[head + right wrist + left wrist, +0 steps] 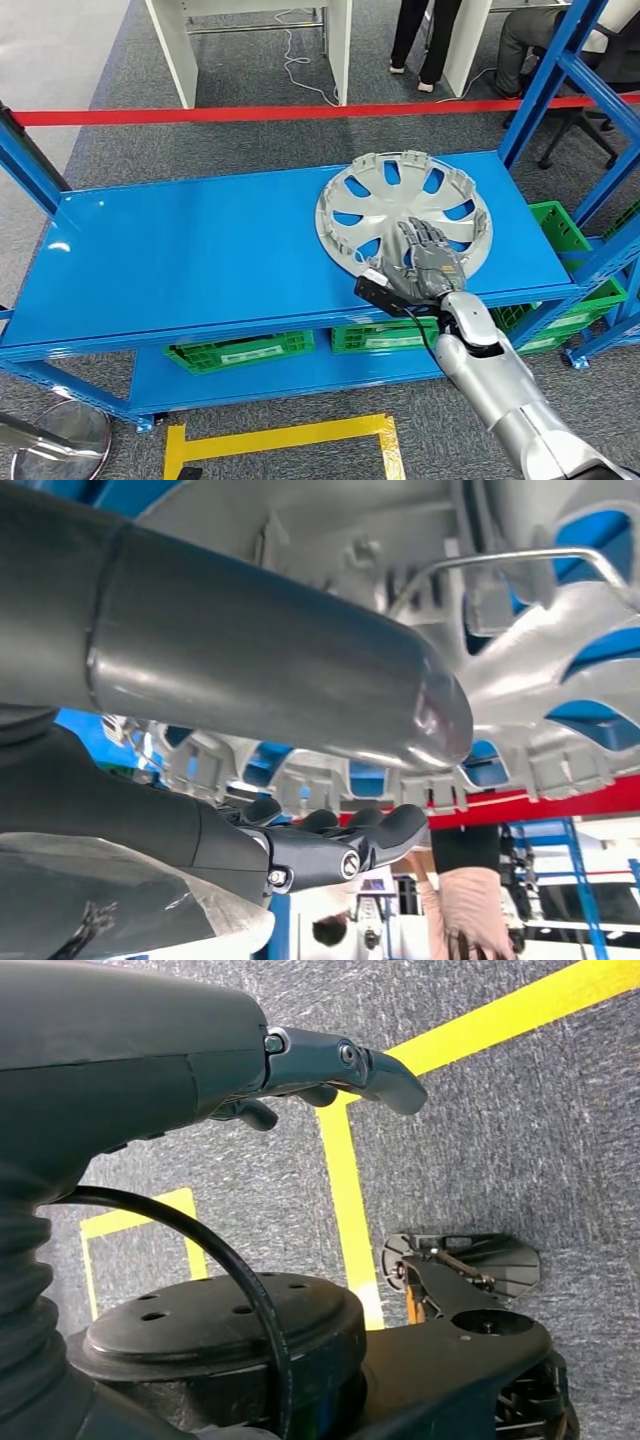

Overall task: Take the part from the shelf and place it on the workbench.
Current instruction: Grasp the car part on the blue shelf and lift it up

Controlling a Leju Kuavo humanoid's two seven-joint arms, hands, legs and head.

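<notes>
I find the task barely begun. The wheel cover lies flat on the blue shelf, toward its right end. My right hand is at the cover's near rim, fingers spread flat above the spokes; in the wrist view the thumb and fingers appear to bracket the rim, but I cannot tell whether they grip it. My left hand hangs over the floor, fingers loose, holding nothing. Lifting, carrying and placing remain.

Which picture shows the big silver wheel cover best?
The head view: the whole wheel cover lies flat on the blue shelf under the right hand. The right wrist view shows its spokes up close. The left wrist view faces the floor.
</notes>
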